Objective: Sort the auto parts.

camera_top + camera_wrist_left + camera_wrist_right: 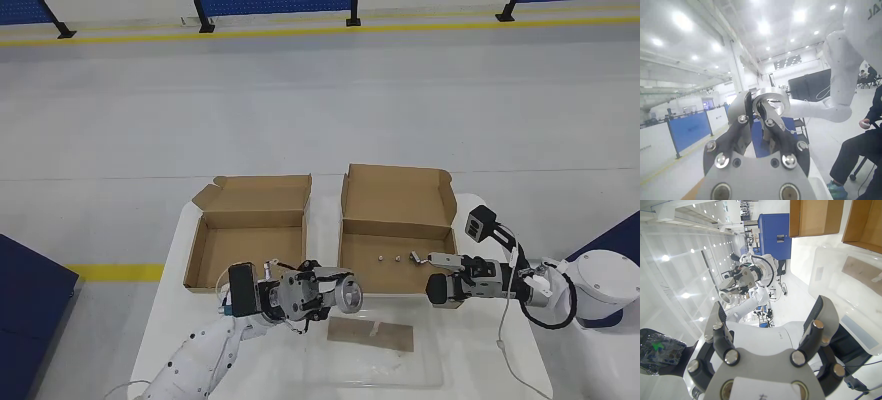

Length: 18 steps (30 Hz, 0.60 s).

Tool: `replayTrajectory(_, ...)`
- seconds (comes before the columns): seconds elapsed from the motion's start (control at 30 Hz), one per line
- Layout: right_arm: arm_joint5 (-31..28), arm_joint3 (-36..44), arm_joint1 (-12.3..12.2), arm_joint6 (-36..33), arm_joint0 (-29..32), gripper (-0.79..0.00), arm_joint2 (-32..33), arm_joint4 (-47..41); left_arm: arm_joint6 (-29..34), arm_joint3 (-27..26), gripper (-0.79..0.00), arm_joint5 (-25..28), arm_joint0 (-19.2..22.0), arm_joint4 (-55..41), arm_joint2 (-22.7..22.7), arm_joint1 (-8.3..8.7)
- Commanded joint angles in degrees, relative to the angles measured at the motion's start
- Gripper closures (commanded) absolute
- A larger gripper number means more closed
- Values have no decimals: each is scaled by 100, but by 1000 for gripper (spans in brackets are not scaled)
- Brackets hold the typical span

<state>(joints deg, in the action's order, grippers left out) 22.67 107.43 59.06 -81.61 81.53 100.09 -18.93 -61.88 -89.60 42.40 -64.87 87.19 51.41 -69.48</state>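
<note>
Left gripper (335, 296) at lower centre of top view grasping metal ring (350, 294), right gripper (432, 272) released at centre right, 2 open cardboard boxes (250, 205) above, clear bin (420, 375) at bottom.

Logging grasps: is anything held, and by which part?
The left tool grips a metal ring by its wall, one finger inside, one outside; the right tool holds nothing.

Left gripper (755, 106), fingers (738, 107) clamped on wall of metal ring (772, 92), one inside, one outside.
</note>
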Motion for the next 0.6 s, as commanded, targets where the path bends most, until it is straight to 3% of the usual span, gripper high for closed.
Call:
replayTrajectory(0.0, 0, 0, 0, 0, 0, -785, 0, 0, 8, 10, 0, 8, -1, -4, 4, 0)
replayTrajectory(0.3, 0, 0, 0, 0, 0, -785, 0, 0, 8, 10, 0, 8, -1, -4, 4, 0)
replayTrajectory(0.57, 0, 0, 0, 0, 0, -785, 0, 0, -67, -493, 0, -502, 121, -251, 37, -71)
